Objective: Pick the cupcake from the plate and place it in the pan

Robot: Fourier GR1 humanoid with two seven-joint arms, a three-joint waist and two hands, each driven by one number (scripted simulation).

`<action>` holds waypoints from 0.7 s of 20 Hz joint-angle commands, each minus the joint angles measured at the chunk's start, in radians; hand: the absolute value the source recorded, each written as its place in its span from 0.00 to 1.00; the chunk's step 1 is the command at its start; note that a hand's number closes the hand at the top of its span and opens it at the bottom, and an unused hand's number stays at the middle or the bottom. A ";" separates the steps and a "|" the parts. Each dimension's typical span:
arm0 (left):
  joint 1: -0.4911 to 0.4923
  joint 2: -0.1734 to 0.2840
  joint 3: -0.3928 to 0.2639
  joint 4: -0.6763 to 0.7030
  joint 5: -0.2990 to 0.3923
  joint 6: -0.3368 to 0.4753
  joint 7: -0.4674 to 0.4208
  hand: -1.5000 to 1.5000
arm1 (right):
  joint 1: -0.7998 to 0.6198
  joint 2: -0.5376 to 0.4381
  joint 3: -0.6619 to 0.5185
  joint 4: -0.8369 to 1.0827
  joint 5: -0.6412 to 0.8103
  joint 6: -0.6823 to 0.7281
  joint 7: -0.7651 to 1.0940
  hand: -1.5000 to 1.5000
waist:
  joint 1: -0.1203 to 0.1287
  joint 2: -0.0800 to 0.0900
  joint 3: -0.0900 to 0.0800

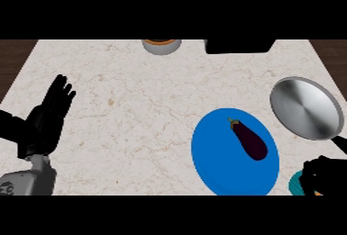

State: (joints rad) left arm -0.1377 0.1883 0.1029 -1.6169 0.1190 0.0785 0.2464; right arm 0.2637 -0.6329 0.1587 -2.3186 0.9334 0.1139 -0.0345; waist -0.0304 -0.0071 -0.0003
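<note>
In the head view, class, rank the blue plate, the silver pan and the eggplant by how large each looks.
1. Blue plate, the largest.
2. Silver pan, clearly smaller than the plate.
3. Eggplant, the smallest, lying on the plate.

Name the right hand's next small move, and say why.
Probably move the right hand leftward over the eggplant lying untouched on the blue plate: no cupcake shows, and that hand is nearest, just off the plate's right edge, on the near side of the empty pan.
</note>
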 commanded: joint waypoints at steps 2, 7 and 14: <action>-0.008 0.000 -0.007 0.006 0.001 -0.019 0.006 0.50 | 0.094 0.008 -0.190 -0.113 -0.158 0.056 -0.033 1.00 | 0.014 0.004 0.000; -0.027 0.007 0.012 0.034 0.012 -0.033 -0.011 0.50 | -0.119 0.060 -0.303 0.063 -0.258 0.117 -0.004 1.00 | 0.028 0.008 0.000; -0.008 -0.027 -0.017 0.005 -0.017 -0.011 -0.019 0.50 | -0.316 0.006 -0.488 0.467 -0.375 0.092 -0.155 1.00 | 0.040 0.010 0.001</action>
State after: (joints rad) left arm -0.1382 0.1786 0.0952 -1.6221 0.1163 0.0566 0.2431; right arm 0.0595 -0.6100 -0.2648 -2.0411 0.6070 0.2146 -0.1286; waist 0.0020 0.0005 0.0001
